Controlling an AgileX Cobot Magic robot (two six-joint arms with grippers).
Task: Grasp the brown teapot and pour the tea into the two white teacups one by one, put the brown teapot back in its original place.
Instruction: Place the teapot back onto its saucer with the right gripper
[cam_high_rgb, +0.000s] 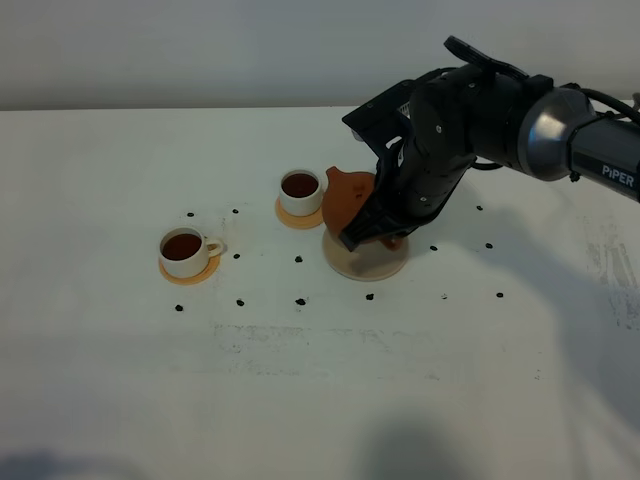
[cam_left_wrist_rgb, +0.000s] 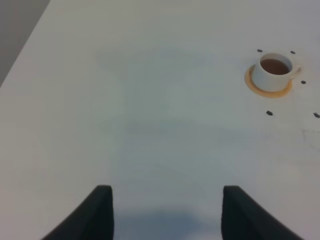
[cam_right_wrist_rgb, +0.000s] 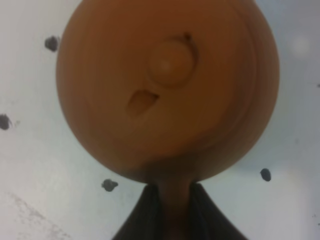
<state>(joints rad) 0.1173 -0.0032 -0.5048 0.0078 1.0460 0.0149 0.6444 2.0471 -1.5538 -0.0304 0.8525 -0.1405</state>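
The brown teapot (cam_high_rgb: 350, 197) is held by its handle in my right gripper (cam_high_rgb: 366, 232), which is shut on it. It hangs over the far left part of the beige disc (cam_high_rgb: 368, 260), its spout toward the nearer white teacup (cam_high_rgb: 300, 190). I cannot tell whether it touches the disc. In the right wrist view the teapot (cam_right_wrist_rgb: 167, 90) fills the frame, its handle between the fingers (cam_right_wrist_rgb: 150, 215). Both cups hold dark tea; the second teacup (cam_high_rgb: 187, 249) stands on its coaster (cam_high_rgb: 190, 272) at the left and also shows in the left wrist view (cam_left_wrist_rgb: 273, 71). My left gripper (cam_left_wrist_rgb: 167, 215) is open and empty above bare table.
Small black dots (cam_high_rgb: 300, 300) are scattered on the white table (cam_high_rgb: 320, 400) around the cups and disc. The first cup's orange coaster (cam_high_rgb: 296, 217) lies just left of the disc. The right arm (cam_high_rgb: 480, 110) reaches in from the right above the table.
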